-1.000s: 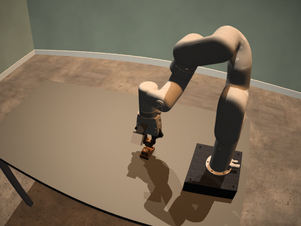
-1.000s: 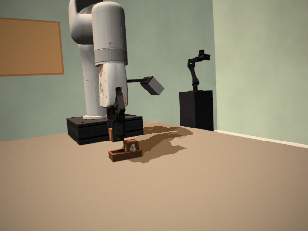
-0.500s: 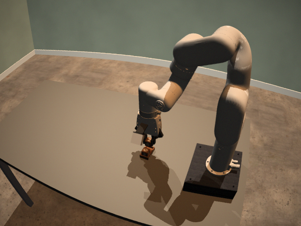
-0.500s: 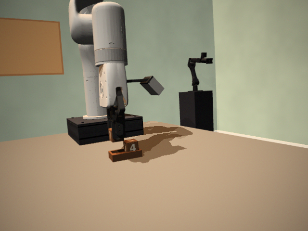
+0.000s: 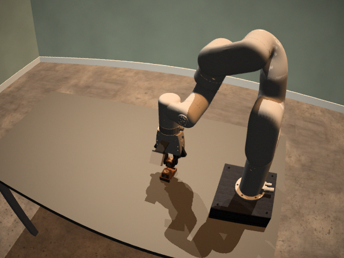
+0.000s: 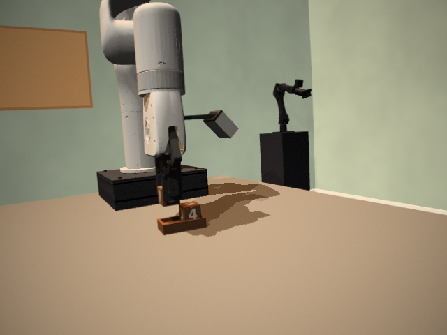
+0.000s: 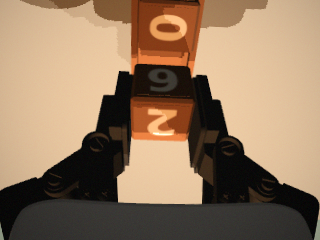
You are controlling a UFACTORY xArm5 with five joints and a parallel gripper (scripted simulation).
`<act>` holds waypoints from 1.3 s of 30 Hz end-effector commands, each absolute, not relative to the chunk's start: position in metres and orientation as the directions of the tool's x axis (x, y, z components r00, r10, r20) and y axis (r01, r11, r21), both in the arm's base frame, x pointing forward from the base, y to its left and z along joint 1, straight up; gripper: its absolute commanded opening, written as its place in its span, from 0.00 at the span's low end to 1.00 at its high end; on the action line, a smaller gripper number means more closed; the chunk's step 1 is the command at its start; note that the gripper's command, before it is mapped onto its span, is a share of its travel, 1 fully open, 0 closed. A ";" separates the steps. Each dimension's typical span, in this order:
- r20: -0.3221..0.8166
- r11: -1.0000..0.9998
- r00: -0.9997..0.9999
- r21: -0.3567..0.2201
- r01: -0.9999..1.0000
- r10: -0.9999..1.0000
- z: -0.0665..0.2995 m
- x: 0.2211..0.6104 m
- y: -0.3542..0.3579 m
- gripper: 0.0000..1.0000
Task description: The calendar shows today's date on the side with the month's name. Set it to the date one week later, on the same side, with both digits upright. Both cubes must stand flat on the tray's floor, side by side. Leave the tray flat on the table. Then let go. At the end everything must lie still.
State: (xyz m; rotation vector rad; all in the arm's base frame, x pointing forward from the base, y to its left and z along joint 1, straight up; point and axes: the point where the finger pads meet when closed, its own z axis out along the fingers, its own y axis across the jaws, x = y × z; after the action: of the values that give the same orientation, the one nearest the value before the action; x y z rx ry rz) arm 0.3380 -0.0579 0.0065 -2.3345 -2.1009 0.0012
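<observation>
Cube (image 5: pixel 169 161) (image 6: pixel 161 195) (image 7: pixel 162 118) clamped in my fingers (image 5: pixel 170 160) (image 6: pixel 168 199), I hung above the tray's (image 5: pixel 172 175) (image 6: pixel 184 225) (image 7: pixel 135 60) vacant end, mid-reset; next likely called for checking its digit, then lowering square.

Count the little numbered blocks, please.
2. One block is gripped in the claw, off the table; the other sits in the small tray. More could be hidden from view.
</observation>
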 end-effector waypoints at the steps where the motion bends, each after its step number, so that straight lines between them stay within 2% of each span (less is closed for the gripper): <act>1: 0.000 -0.105 0.105 0.002 0.994 0.994 0.007 0.339 -0.058 0.27; 39: 0.000 -0.105 0.105 0.002 0.995 0.995 -0.002 0.339 -0.058 0.27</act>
State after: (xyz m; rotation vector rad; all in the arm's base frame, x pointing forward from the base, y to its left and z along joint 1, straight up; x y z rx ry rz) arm 0.3377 -0.0578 -0.0012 -2.3339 -2.1012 0.0015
